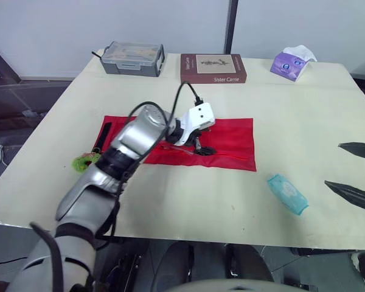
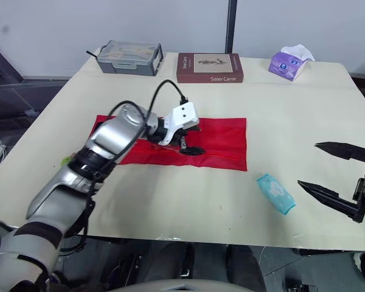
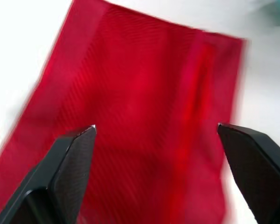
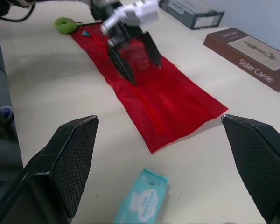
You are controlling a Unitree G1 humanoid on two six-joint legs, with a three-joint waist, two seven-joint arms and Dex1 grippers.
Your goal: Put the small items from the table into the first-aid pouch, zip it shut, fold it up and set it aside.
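- Across the middle of the cream table (image 1: pixel 170 207) the red mesh first-aid pouch (image 1: pixel 231 135) lies flat and unfolded, its long side running from left to right.
- A zip line runs along the pouch near the edge closest to the robot; whether it is open or closed cannot be made out.
- Over the pouch's middle, the left gripper (image 1: pixel 201 148) points down at the fabric with its two black fingers spread wide and nothing between them but red mesh.
- Whether its fingertips touch the mesh cannot be told.
- At the pouch's left end lies a short black strap (image 1: pixel 103 137), and just beside that end, on the bare table, sits a small fuzzy green item (image 1: pixel 82 161).
- To the right of the pouch, and apart from it, a teal wipes packet (image 1: pixel 287 193) lies at a slant near the table's front edge.
- Further right, the right gripper (image 2: pixel 307 164) hangs over the table with its fingers far apart and holding nothing; its tips point towards the wipes packet without touching it.
- Along the far edge stand a grey plastic case (image 1: pixel 134 59), a brown book titled "Sister Carrie" (image 1: pixel 213 68) just beside it, and a purple tissue pack (image 1: pixel 292 64) well off to the right.
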